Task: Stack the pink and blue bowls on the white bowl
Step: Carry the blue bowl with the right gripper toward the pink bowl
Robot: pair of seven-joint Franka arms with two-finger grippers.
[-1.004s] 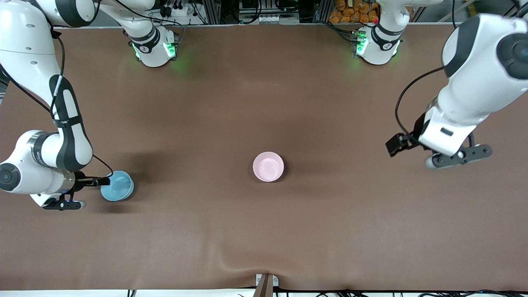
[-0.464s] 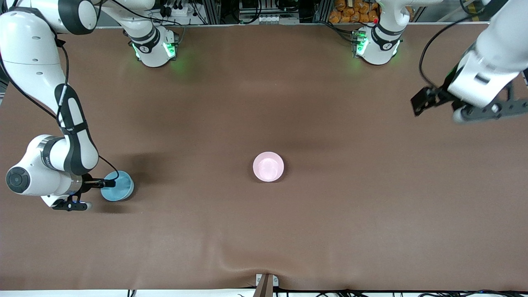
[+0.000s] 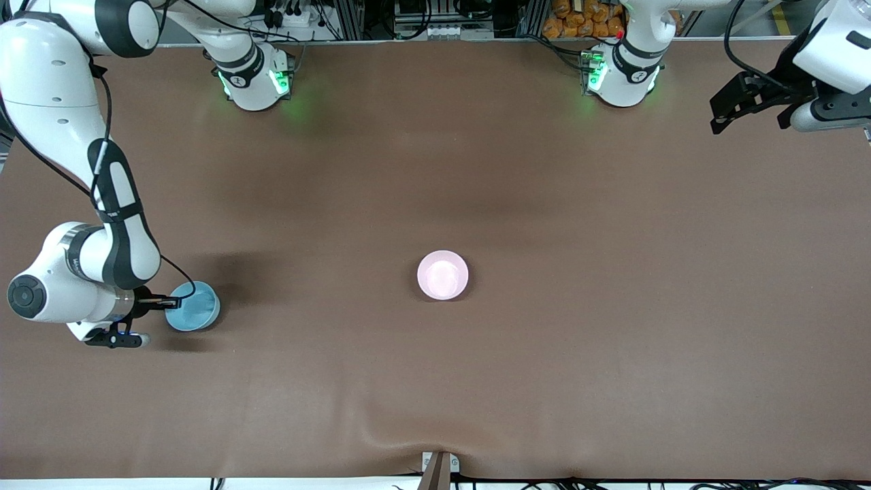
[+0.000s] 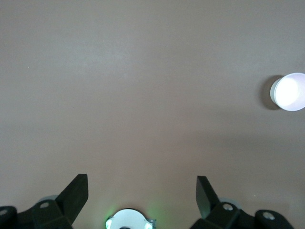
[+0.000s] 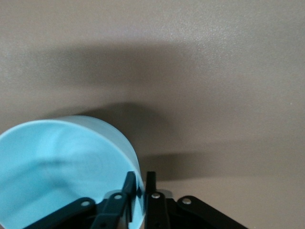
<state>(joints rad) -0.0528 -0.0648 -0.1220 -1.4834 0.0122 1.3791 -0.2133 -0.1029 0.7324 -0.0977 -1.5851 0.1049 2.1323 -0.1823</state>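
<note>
We see the right gripper (image 3: 178, 300) clamped on the blue bowl's (image 3: 193, 306) rim on the brown table (image 3: 435, 381). The pink bowl (image 3: 442, 274) sits mid-table. The left gripper (image 4: 142, 191), fingers apart, hangs over its own end.

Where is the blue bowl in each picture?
Front view: the blue bowl sits on the brown table toward the right arm's end, with the right gripper pinching its rim.
Left wrist view: not in it; only the pink bowl shows, past the open left gripper.
Right wrist view: it fills the lower corner, rim between the fingers.
Shared landmark: the brown table.
</note>
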